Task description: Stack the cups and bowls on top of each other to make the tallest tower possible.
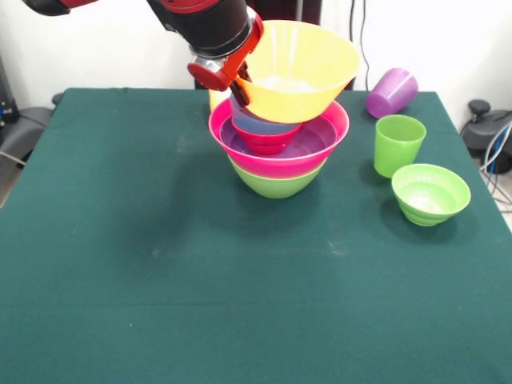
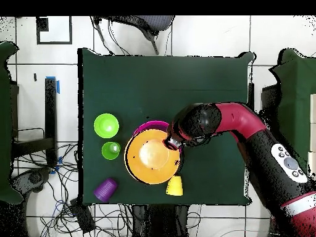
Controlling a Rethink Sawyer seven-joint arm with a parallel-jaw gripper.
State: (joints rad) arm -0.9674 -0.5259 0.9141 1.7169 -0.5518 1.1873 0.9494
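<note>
The tower (image 1: 278,156) stands toward the far side of the green surface (image 1: 160,264), directly under and beside the tool (image 1: 238,80). Its base is a medium green bowl (image 1: 276,184), with the large pink bowl (image 1: 320,148) nested in it, a purple bowl (image 1: 308,144) inside that, then a small red bowl (image 1: 266,142) and a blue one (image 1: 258,122) above it. The large orange bowl (image 1: 300,68) sits tilted over the top of the stack, its rim lifted on the side toward the tool. The tool's red fingers pinch that bowl's rim at its raised edge, one finger inside and one outside, so it is clamped on the orange bowl.

From overhead the orange bowl (image 2: 153,157) covers nearly the whole stack, with only a sliver of pink rim (image 2: 148,125) showing beyond it. The yellow-orange cup (image 2: 175,186) lies just behind the stack, close to the tool. Well away from the tool, on the far side of the tower from it, the green cup (image 1: 398,144) stands upright, the small light green bowl (image 1: 430,194) sits beside it, and the purple cup (image 1: 392,92) lies on its side.
</note>
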